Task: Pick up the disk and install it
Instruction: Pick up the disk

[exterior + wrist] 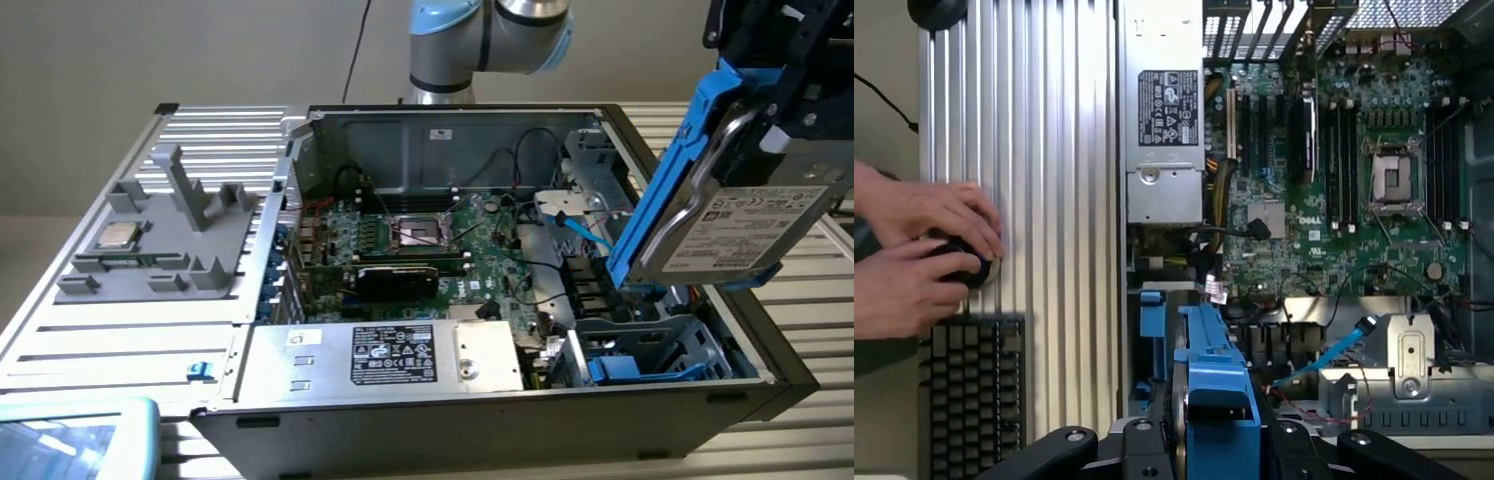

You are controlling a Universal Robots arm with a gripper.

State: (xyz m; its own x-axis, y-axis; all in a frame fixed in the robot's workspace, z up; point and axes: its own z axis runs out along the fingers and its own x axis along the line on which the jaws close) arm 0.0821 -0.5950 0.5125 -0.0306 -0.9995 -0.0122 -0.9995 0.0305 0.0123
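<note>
- Grey tray (pixel 134 290) on the exterior view's left, bearing a small CPU chip (pixel 118 237).
- Open case (pixel 454 140) in the middle, motherboard (pixel 427 250) exposed, power supply (pixel 387 355) along the near wall.
- Disk (pixel 747 225) on the exterior view's right: aloft, tilted, blue carrier edge uppermost, over the drive bay (pixel 654 355).
- Gripper (pixel 781 120) partly closed, jaws clamped on the disk's upper end; seen edge-on between them in the wrist view.

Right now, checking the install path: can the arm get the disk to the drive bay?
Probably yes: the case is open and the drive bay looks uncovered below the held disk; a blue cable runs close by.
</note>
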